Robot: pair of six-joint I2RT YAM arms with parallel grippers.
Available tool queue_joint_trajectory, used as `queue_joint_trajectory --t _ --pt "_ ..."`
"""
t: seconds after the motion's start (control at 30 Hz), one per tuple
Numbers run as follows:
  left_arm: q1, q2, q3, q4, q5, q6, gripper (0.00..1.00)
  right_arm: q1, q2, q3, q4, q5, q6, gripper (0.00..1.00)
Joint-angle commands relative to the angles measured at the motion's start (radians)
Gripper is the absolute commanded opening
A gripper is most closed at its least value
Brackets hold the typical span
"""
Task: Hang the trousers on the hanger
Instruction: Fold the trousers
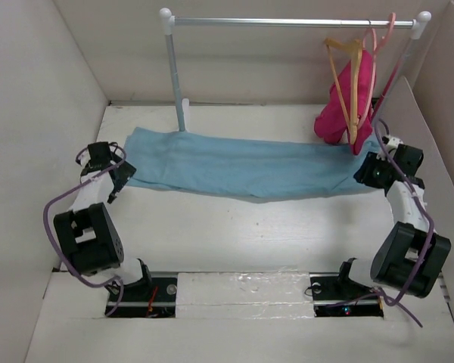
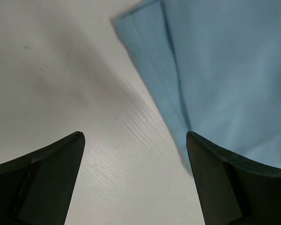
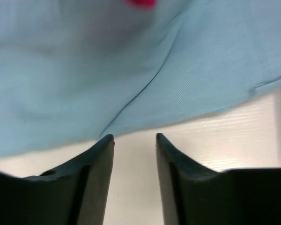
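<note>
The light blue trousers (image 1: pixel 242 162) lie flat and stretched across the table, left to right. The tan wooden hanger (image 1: pixel 353 91) hangs from the rail at the back right. My left gripper (image 1: pixel 122 175) sits at the trousers' left end. In the left wrist view it (image 2: pixel 136 140) is open wide over bare table, with the cloth's hemmed edge (image 2: pixel 215 70) beside its right finger. My right gripper (image 1: pixel 362 177) is at the trousers' right end. In the right wrist view it (image 3: pixel 135 137) stands open with a narrow gap, and the trousers (image 3: pixel 131 61) lie just beyond its tips.
A metal rail (image 1: pixel 287 23) on white posts (image 1: pixel 175 76) spans the back. A pink hanger (image 1: pixel 380 45) with a magenta garment (image 1: pixel 334 113) hangs beside the wooden hanger, touching the trousers' right end. White walls close in the table on both sides.
</note>
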Motion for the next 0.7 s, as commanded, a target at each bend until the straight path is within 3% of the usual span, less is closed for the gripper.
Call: queue_joint_trajectory --t 0.0,0.03,0.07,0.2,0.3,0.4,0.43,0.53,0.6,0.67 --pt "0.048 0.075 -0.035 0.107 0.229 -0.030 0.87 0.027 -0.025 -0.069 0.079 -0.100 -0.005 0.50" --pt "0.058 0.096 -0.031 0.123 0.237 -0.026 0.87 0.027 -0.025 -0.110 0.070 -0.120 -0.027 0.61" --pt "0.058 0.140 -0.021 0.148 0.247 -0.023 0.88 0.015 -0.032 -0.134 0.070 -0.134 -0.035 0.65" --pt "0.058 0.230 0.012 0.180 0.277 -0.049 0.88 -0.060 -0.048 -0.248 0.105 -0.167 -0.036 0.77" --pt "0.058 0.299 0.023 0.191 0.283 -0.085 0.82 -0.141 0.011 -0.296 0.176 -0.193 -0.007 0.81" --pt "0.058 0.323 0.020 0.202 0.257 -0.108 0.59 -0.183 0.109 -0.303 0.297 -0.254 0.080 0.82" --pt "0.058 0.323 0.020 0.209 0.254 -0.107 0.45 -0.183 0.128 -0.302 0.379 -0.246 0.134 0.82" --pt "0.058 0.333 0.049 0.194 0.232 -0.112 0.28 -0.148 0.216 -0.282 0.490 -0.216 0.214 0.82" --pt "0.058 0.357 0.086 0.165 0.214 -0.105 0.24 -0.124 0.276 -0.247 0.513 -0.231 0.244 0.79" --pt "0.058 0.382 0.106 0.134 0.206 -0.095 0.08 -0.094 0.333 -0.237 0.558 -0.231 0.301 0.74"
